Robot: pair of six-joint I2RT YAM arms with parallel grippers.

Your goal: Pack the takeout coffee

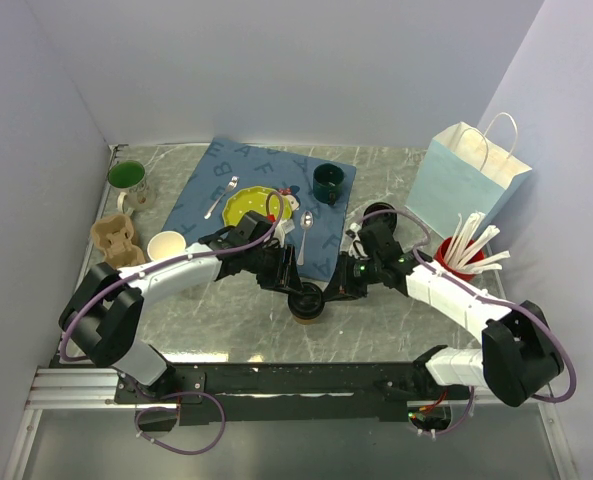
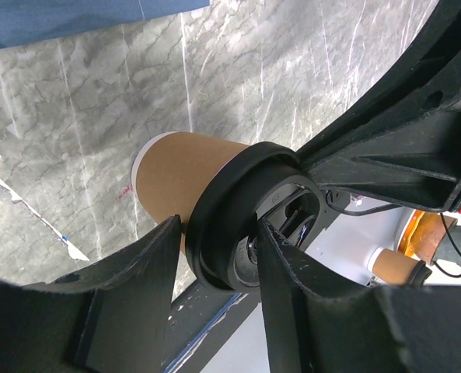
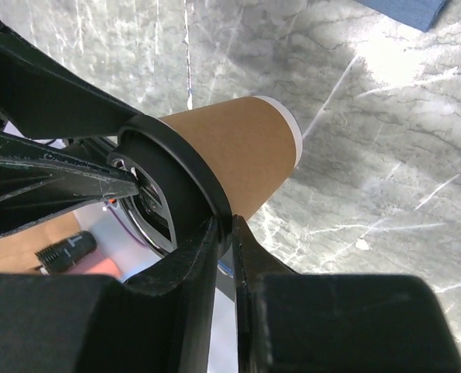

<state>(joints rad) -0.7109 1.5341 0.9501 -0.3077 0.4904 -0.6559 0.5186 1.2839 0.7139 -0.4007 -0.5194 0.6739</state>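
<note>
A little back from the near edge of the desk point(image 1: 226, 322), your left fingers point(image 2: 137, 299) clamp the coffee point(image 1: 308, 303) by its lid point(image 2: 214, 203) while your right fingers point(image 3: 185, 299), nearly closed, pinch the rim.

A pale blue paper bag point(image 1: 471, 185) stood on the grey marble table point(image 1: 226, 320), a red cup point(image 1: 454, 263) of white straws point(image 1: 472, 240) just beside it; a yellow-green round plate point(image 1: 249, 208) lay on a blue lettered cloth point(image 1: 246, 165).
</note>
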